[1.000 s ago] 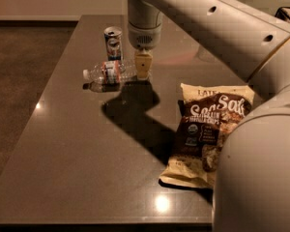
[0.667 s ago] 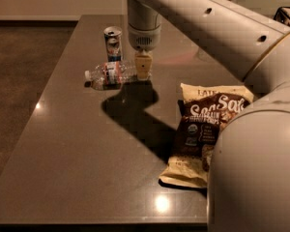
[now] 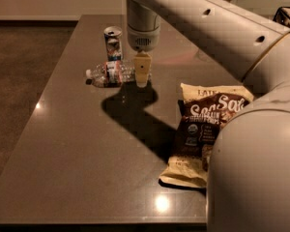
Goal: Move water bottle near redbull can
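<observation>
Dark polished desk (image 3: 63,153) runs away from the camera, with brown floor (image 3: 19,62) beyond its left edge and ceiling lights glinting near its near edge. Toward the far left corner stands the redbull can (image 3: 113,43), upright. The water bottle (image 3: 111,73) lies on its side just beside the can, on the side facing the near edge, its white cap pointing at the left edge and its base toward the right. I cannot tell whether the two touch.

The claw (image 3: 141,70) hangs straight down from the pale arm (image 3: 208,18) at the bottle's base end, low over the desk. It is spread, not pressed together or pinching the bottle. A crumpled snack bag (image 3: 203,129) lies well apart, toward the right edge.

Judging by how things lie, the bottle is already close to the can, so the step in hand looks like leaving it there and drawing the claw away. A round, ribbed bottle lying flat will roll easily, so the claw should rise straight up rather than sweep sideways. A drag toward the far edge could push the bottle into the slim can and tip it.
</observation>
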Controlling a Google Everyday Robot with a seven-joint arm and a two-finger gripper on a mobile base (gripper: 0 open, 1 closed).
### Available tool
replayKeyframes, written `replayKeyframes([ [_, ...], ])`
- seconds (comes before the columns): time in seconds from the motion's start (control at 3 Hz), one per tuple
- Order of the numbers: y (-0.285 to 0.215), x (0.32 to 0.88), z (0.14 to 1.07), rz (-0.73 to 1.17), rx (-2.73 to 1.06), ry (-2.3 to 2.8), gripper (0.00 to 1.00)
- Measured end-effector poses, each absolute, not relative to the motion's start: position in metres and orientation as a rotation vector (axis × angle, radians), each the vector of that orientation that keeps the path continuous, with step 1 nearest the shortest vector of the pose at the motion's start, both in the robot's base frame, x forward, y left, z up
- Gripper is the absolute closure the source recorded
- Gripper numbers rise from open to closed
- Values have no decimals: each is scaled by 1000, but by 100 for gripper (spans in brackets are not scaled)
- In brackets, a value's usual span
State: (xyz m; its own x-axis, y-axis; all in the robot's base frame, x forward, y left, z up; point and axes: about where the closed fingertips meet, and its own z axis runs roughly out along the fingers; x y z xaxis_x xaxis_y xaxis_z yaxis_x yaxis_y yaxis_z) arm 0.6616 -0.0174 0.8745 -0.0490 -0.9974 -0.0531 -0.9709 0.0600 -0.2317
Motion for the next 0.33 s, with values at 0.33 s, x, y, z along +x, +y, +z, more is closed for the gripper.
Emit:
replayKeyframes([
  [0.33, -17, 662, 875, -196, -2017, 2132, 0],
])
